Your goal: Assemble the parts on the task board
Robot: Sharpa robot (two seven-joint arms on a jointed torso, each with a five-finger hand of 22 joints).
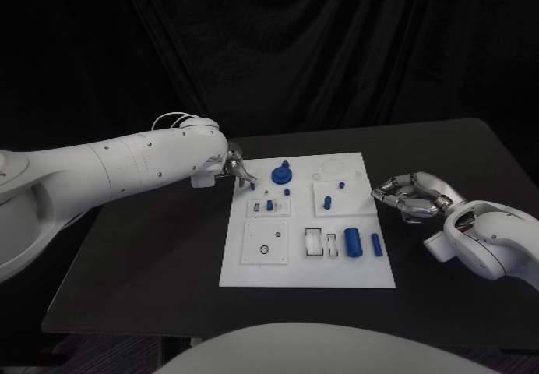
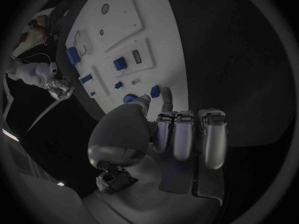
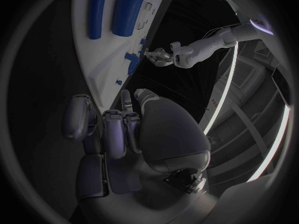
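Nearest me, my right robot hand (image 1: 411,196) hovers above the bench (image 1: 146,257) just beside the task board (image 1: 337,273), fingers curled on nothing. Blue parts (image 1: 353,241) lie on the board. Farther off, my left robot hand (image 1: 234,173) hovers over a small blue part (image 2: 155,91) at the board's far left corner.

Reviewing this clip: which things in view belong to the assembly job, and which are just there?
Job:
task board
large blue round part
big blue cylinder
thin blue bar
small blue peg
left hand, by the board's far left corner
right hand, beside the board's right edge

Just there:
black table
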